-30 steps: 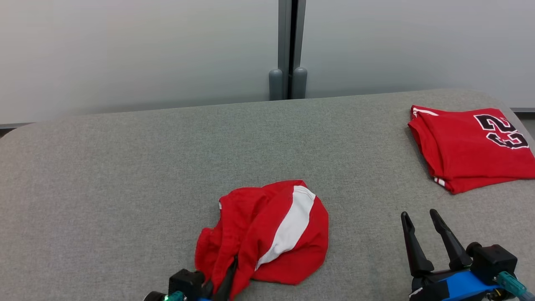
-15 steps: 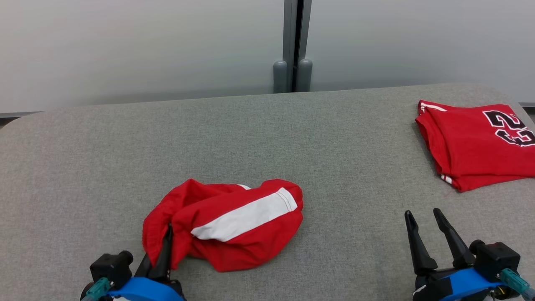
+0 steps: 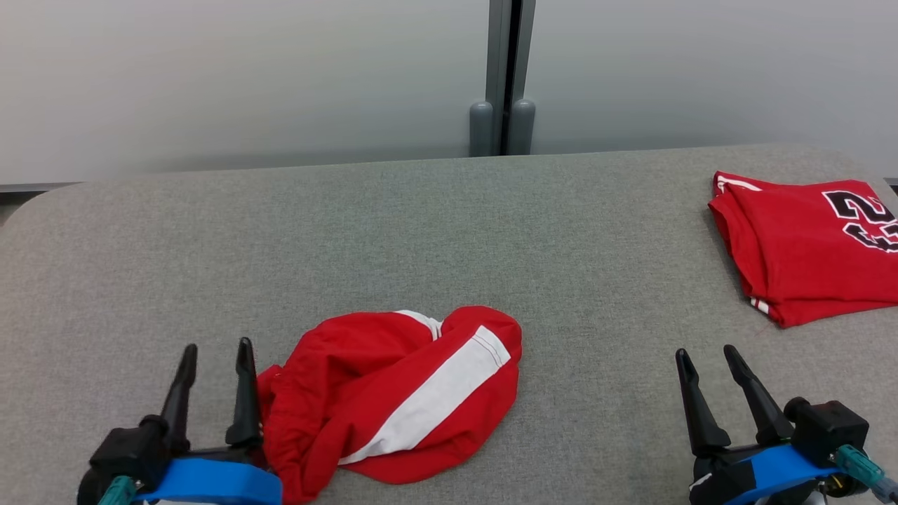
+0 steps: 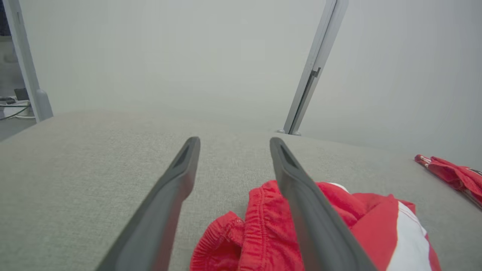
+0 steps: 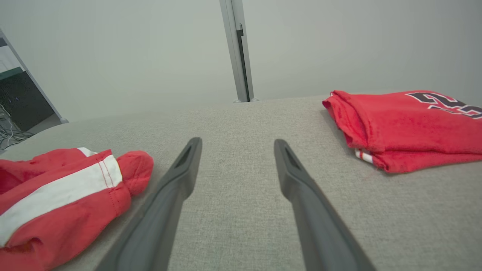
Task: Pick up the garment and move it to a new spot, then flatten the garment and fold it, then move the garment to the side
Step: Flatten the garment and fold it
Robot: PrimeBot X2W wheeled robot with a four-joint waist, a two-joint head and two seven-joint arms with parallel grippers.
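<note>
The garment is a crumpled red piece with a white stripe, lying loose on the grey table near the front, left of centre. In the left wrist view the garment bunches under and right of the right finger, its elastic hem showing. My left gripper stands open just left of the cloth, fingers apart, nothing between them. My right gripper is open at the lower right, well apart from the cloth, over bare table. The right wrist view has the garment at its left edge.
A folded red jersey with black numerals lies at the table's right edge, also in the right wrist view as the jersey. The grey fabric table stretches wide behind the garment. A grey post stands against the pale wall beyond.
My left gripper dragged the garment leftward, then opened and let it go; it now stands beside the cloth. The head camera shifted slightly. The right gripper kept still.
</note>
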